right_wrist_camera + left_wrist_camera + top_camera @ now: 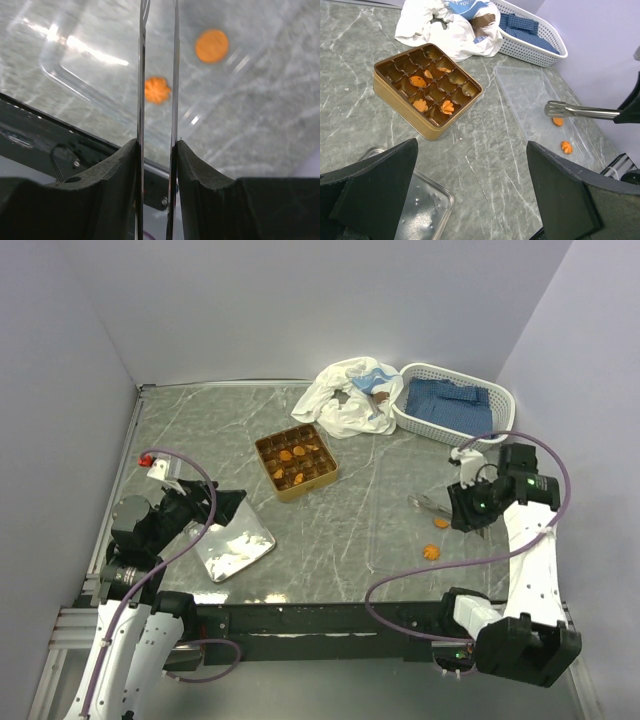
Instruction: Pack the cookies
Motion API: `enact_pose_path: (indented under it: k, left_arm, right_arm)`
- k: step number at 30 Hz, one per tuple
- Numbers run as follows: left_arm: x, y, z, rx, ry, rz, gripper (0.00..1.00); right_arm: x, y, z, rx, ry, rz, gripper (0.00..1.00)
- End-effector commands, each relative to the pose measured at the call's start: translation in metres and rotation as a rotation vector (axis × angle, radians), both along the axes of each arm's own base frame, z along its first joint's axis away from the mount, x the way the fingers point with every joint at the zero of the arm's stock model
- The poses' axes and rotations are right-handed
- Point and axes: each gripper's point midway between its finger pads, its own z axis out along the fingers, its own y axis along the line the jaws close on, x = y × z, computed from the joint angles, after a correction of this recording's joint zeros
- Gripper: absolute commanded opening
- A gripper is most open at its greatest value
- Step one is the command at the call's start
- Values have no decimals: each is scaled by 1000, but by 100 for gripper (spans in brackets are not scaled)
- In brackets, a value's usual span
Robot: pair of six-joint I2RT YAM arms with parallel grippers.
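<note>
1. The right pincer (156,145) is closed narrowly on the handles of metal tongs (428,504). The tong tips look empty in the left wrist view.
2. Two cookies (558,121) lie loose in a clear plastic tray (535,90) at the right of the tabletop (380,530). The round cookie (212,45) sits just beside the tong tips, and the flower-shaped cookie (566,146) is nearer the arms. Several more already sit in compartments of the square golden tin (400,102), which is left of the tray and farther back.
3. For a good pick-up, I would bring the tips down level so they straddle the round cookie's edges. Then squeeze only enough to lift it, since a hard pinch would likely crack it.
4. The tray looks slick, so a tip landing on the rim of the cookie could skate it away.
5. Carry it left to an empty compartment and release it low.
6. The left pincer (472,145) gapes wide and holds nothing. It hangs over a shiny metal tray (240,545) at the near left, well apart from the tin.
</note>
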Motion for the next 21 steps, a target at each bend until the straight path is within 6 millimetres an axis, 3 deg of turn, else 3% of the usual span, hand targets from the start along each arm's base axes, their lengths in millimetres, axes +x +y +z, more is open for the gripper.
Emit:
enact_pose_path:
  k: [1,11,21]
  left_arm:
    - [-1,-2,9,3,-46,-24,96]
    - [0,-2,7,3,-40,-22,97]
    - [1,-2,7,4,-36,-21,96]
  right_arm:
    - [-21,-26,4,-68,-20,-16,42]
    - [-47,-65,-2,-113,28,-101,42]
    - [-48,-72,-7,-108,31,-103,43]
